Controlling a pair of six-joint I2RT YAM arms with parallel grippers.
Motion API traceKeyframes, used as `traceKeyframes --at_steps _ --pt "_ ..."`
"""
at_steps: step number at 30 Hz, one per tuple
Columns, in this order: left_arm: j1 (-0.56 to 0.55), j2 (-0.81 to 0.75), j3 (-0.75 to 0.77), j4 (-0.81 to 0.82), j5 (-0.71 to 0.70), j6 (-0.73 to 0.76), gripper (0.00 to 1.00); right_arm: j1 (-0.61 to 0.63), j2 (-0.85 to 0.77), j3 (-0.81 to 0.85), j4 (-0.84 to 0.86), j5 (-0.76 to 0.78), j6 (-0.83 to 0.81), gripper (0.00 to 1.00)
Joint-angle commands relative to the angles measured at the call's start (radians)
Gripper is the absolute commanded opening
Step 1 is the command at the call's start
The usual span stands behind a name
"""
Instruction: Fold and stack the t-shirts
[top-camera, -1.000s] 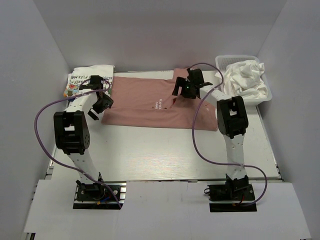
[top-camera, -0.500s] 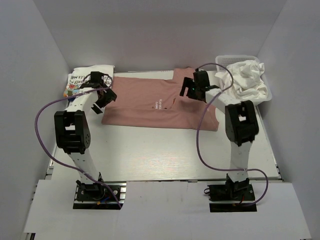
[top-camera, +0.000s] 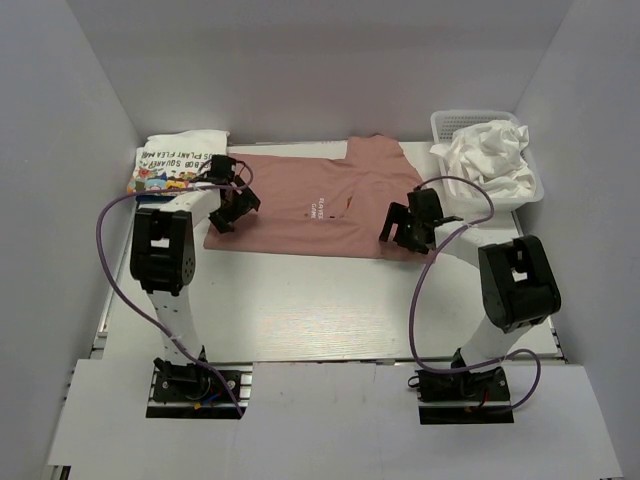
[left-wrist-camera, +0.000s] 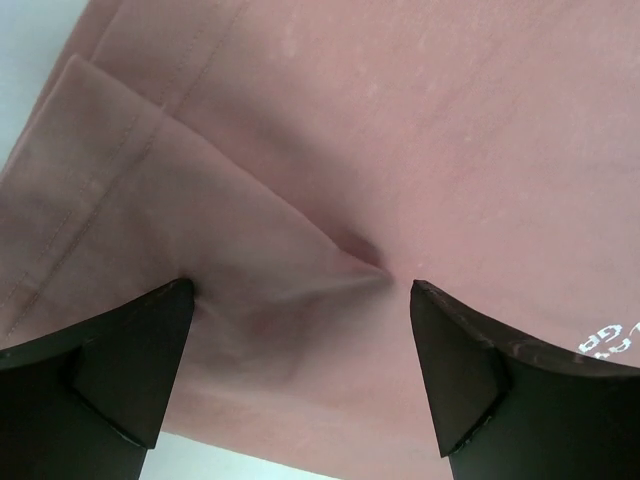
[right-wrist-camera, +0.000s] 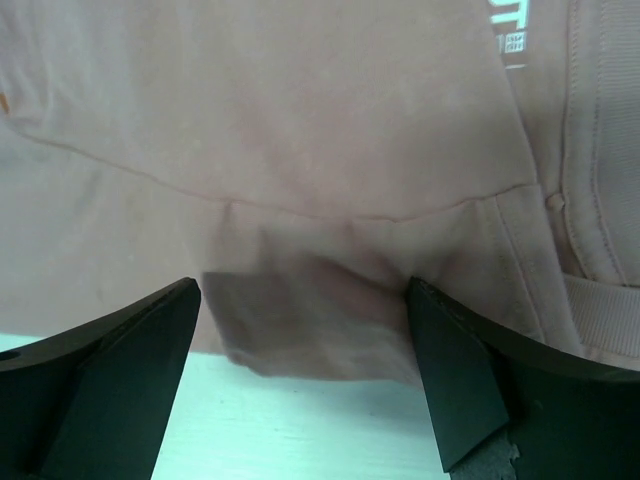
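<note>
Dusty pink cotton t-shirt (top-camera: 300, 212), laid flat: left gripper (left-wrist-camera: 300, 290) and right gripper (right-wrist-camera: 302, 288), jaws wide open over its near edge; each should pinch all layers evenly

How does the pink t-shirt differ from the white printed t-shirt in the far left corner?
The pink t-shirt is dusty pink with a small pale chest print; the white printed t-shirt carries colourful cartoons and black lettering. The pink t-shirt lies spread wide across the middle, the white printed t-shirt folded into a compact block. Both lie flat on the table.
</note>
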Motion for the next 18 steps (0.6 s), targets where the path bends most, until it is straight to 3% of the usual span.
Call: traceKeyframes --at_steps 1,6,11,14,18 --pt "-0.013 -0.033 -0.152 -0.052 -0.013 -0.02 1.0 -0.015 -0.018 -0.087 -0.095 0.01 0.062 0.9" --pt "-0.044 -0.159 -0.393 -0.102 -0.058 -0.055 1.0 -0.015 -0.22 -0.274 -0.158 0.032 0.123 0.9" --pt "-0.088 -0.352 -0.657 -0.128 -0.044 -0.098 1.0 -0.01 -0.45 -0.439 -0.331 0.076 0.188 0.9" --pt "-0.12 -0.505 -0.723 -0.194 0.017 -0.124 1.0 -0.004 -0.598 -0.481 -0.405 0.018 0.197 0.9" --pt "-0.131 -0.715 -0.734 -0.28 -0.031 -0.161 1.0 0.0 -0.751 -0.441 -0.425 0.005 0.139 0.9"
